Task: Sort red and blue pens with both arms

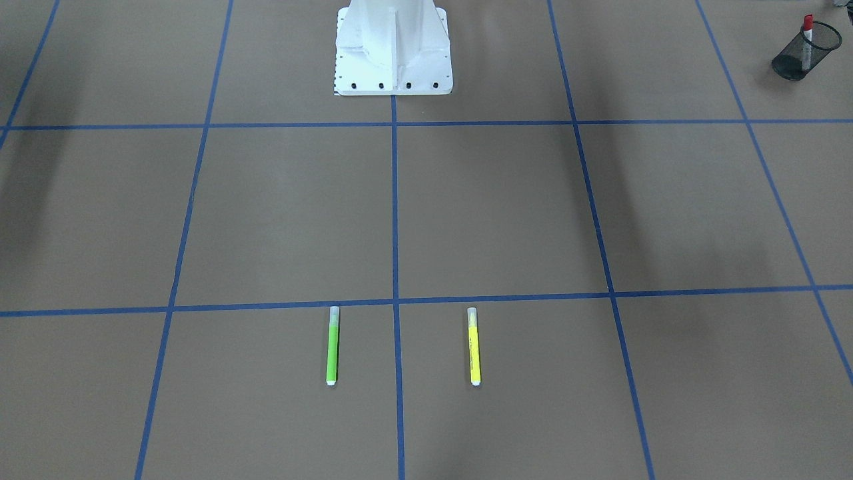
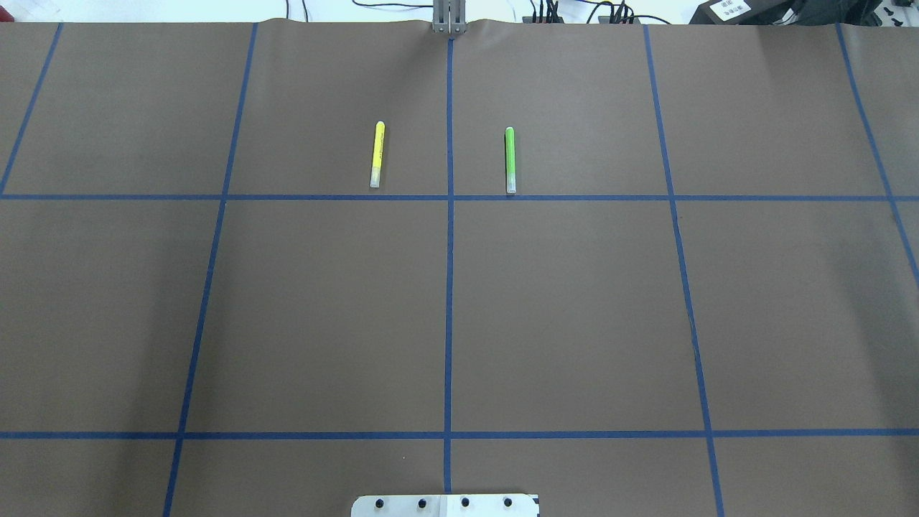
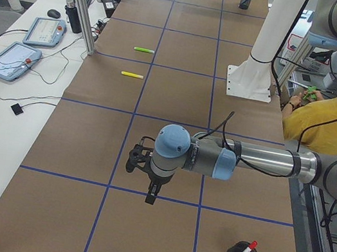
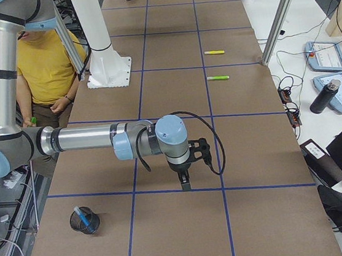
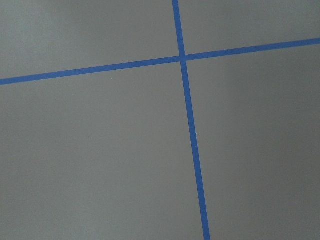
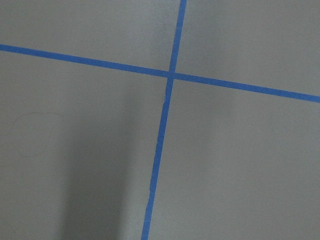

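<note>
Both reach level over the table (image 2: 574,323): left arm (image 3: 254,159), right arm (image 4: 85,137). Left gripper (image 3: 151,196) and right gripper (image 4: 185,184) hang above tape lines (image 5: 187,100); whether the jaws are open I cannot tell (side views only). Red pen (image 1: 807,40) stands in a cup (image 1: 790,67), blue pen (image 4: 83,218) in a second cup (image 4: 93,228), each well apart from its gripper, toward the robot's side.
</note>
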{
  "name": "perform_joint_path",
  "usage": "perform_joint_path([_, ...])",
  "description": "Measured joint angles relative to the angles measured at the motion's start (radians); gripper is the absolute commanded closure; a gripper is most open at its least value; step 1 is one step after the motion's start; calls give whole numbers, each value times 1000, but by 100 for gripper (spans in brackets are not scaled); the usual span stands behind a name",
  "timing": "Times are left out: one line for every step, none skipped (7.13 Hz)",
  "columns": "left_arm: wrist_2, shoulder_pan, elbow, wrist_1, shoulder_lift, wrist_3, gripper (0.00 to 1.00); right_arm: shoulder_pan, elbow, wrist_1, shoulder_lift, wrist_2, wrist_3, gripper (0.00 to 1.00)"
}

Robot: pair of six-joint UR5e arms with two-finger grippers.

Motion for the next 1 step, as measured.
perform_joint_path([0, 0, 0, 0, 0, 0, 0, 0, -1, 0, 0, 0, 0, 0])
